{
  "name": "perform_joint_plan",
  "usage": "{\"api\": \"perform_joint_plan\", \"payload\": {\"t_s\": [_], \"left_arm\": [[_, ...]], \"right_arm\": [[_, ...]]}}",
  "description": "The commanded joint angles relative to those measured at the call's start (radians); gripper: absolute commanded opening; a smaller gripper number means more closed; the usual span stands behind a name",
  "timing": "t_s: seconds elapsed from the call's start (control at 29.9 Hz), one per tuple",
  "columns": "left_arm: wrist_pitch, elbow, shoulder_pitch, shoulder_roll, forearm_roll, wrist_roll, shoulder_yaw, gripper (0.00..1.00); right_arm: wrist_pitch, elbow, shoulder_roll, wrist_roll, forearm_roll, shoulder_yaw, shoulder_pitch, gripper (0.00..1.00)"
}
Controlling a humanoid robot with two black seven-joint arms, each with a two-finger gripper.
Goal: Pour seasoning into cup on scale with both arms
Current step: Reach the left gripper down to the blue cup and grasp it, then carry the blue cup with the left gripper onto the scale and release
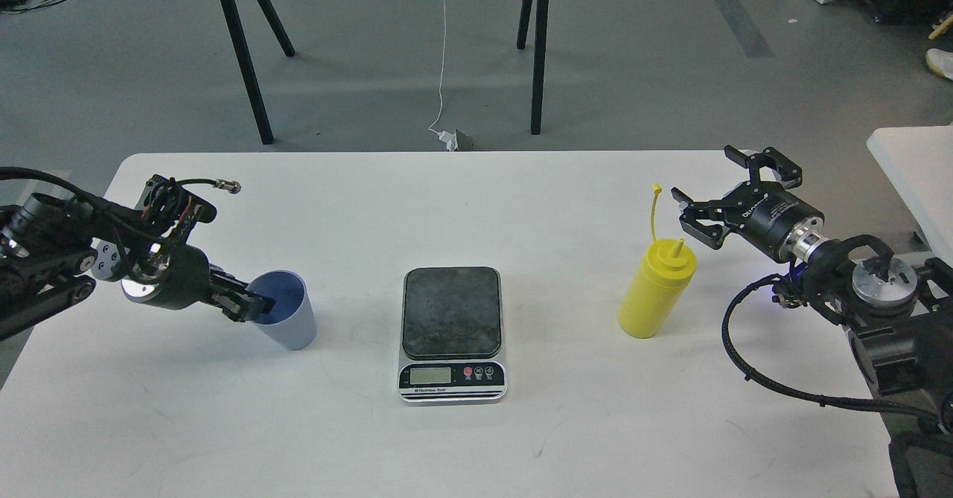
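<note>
The light-blue cup (pixel 290 323) stands on the white table, left of the scale (pixel 451 312), whose dark plate is bare. My left gripper (pixel 253 307) is at the cup's left rim, one finger inside and one outside, closed on the rim. The yellow seasoning bottle (pixel 655 293) stands upright right of the scale, with its cap strap sticking up. My right gripper (pixel 703 174) is open and empty, just right of and behind the bottle's top, not touching it.
The table's (pixel 476 200) far edge runs behind the things. A second white table (pixel 912 170) sits at the far right. Black trestle legs (pixel 540 51) and a white cable stand on the floor beyond. My right arm's cable loop (pixel 744 349) lies at the table's right.
</note>
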Motion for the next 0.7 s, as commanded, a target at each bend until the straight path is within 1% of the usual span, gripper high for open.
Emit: {"api": "perform_joint_plan", "payload": {"t_s": [0.0, 0.13, 0.23, 0.3, 0.37, 0.43, 0.57, 0.67], "left_arm": [[0.0, 0.0, -0.001, 0.002, -0.001, 0.0, 0.001, 0.0], [0.0, -0.012, -0.012, 0.016, -0.038, 0.0, -0.019, 0.0], [0.0, -0.049, -0.032, 0.045, -0.15, 0.0, -0.094, 0.0], [0.0, -0.107, -0.082, 0.06, -0.236, 0.0, -0.139, 0.0], [0.0, -0.141, -0.139, 0.053, -0.286, 0.0, -0.145, 0.0], [0.0, -0.163, -0.162, 0.018, -0.288, 0.0, -0.143, 0.0], [0.0, -0.135, -0.161, -0.087, -0.273, 0.0, -0.13, 0.0], [0.0, -0.111, -0.158, -0.171, -0.175, 0.0, -0.065, 0.0]], "right_arm": [[0.0, 0.0, -0.001, 0.0, 0.0, 0.0, -0.003, 0.99], [0.0, 0.0, -0.001, 0.0, 0.0, 0.0, -0.003, 0.99], [0.0, -0.002, 0.0, 0.0, 0.0, 0.0, -0.005, 0.99], [0.0, -0.002, 0.0, 0.0, 0.0, 0.0, -0.006, 0.99], [0.0, -0.002, 0.002, 0.0, 0.0, 0.0, -0.008, 0.99], [0.0, -0.002, 0.005, 0.0, 0.0, 0.0, -0.008, 0.99], [0.0, -0.002, 0.005, 0.0, 0.0, 0.0, -0.008, 0.99], [0.0, -0.017, 0.006, 0.0, 0.0, -0.001, -0.006, 0.99]]}}
